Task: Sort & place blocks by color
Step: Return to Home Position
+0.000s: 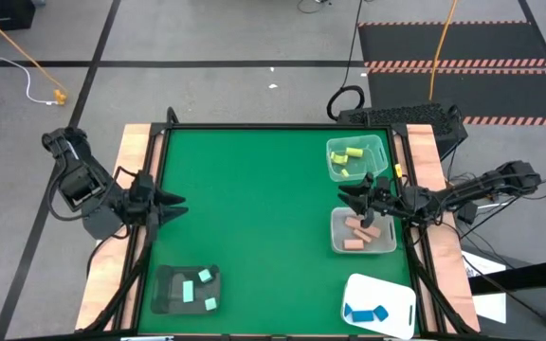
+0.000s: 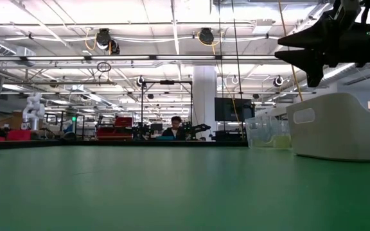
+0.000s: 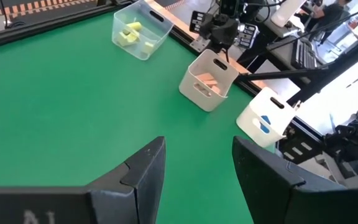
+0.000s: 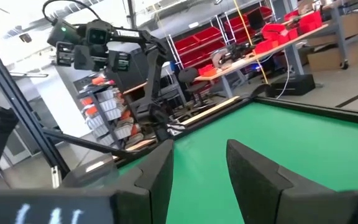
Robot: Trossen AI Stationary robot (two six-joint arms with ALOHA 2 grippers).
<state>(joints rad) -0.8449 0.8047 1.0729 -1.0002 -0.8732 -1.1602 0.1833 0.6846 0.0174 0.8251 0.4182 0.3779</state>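
I judge the sorting finished: no loose block on the tabletop (image 1: 254, 208). My left jaws and right jaws are both part open, empty. Yellow blocks (image 1: 347, 156) and pink blocks (image 1: 358, 232) sit binned on either side of my right jaws, with the blue blocks (image 1: 365, 313) past the pink. The mint blocks (image 1: 200, 287) are near my left jaws.

Left gripper (image 3: 199, 147) fingers spread, nothing between them, over bare green table (image 3: 67, 112). 3 trays along the table's edge:
- clear tray (image 3: 144, 52), yellow blocks (image 3: 131, 34)
- pale gray tray (image 3: 196, 94), pink blocks (image 3: 211, 83)
- white tray (image 3: 251, 124), blue blocks (image 3: 266, 121)

Right gripper (image 3: 224, 42) hangs over the pale gray tray.
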